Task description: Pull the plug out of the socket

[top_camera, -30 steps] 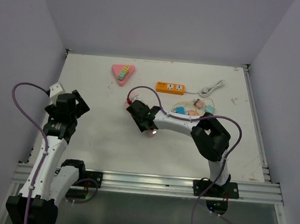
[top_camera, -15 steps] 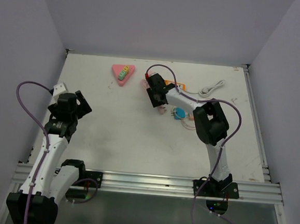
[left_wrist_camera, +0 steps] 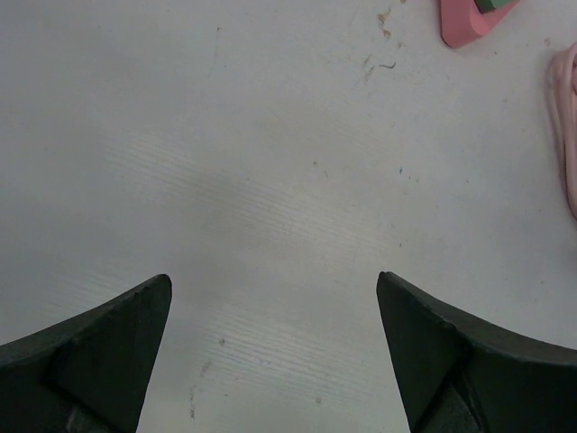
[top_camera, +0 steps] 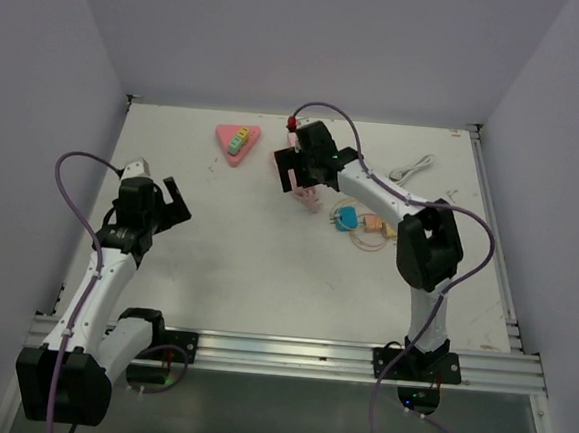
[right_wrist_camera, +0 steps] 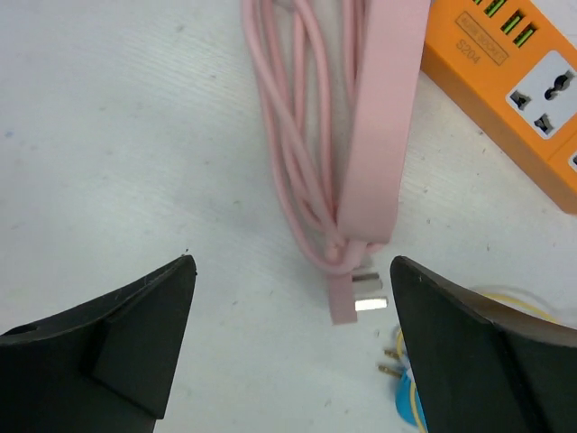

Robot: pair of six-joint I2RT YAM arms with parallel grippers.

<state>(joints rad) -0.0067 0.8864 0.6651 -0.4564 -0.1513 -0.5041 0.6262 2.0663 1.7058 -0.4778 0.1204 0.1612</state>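
Evidently light and rigid, the plug (right_wrist_camera: 347, 290) lies on the bench (right_wrist_camera: 108, 135) at the 6 o'clock end of the pink strip (right_wrist_camera: 383, 135), just ahead of the right end effector (right_wrist_camera: 290, 266), which is spread wide and empty; bare prongs (right_wrist_camera: 370, 299) show, so it is not plugged in. Its body looks the best hold, pinched across its flanks rather than by the soft cable (right_wrist_camera: 293, 135) at its 11 o'clock, and the pink strip, likely light, may slide along unless braced. The left end effector (left_wrist_camera: 273, 280), also released, hangs at 8 o'clock.
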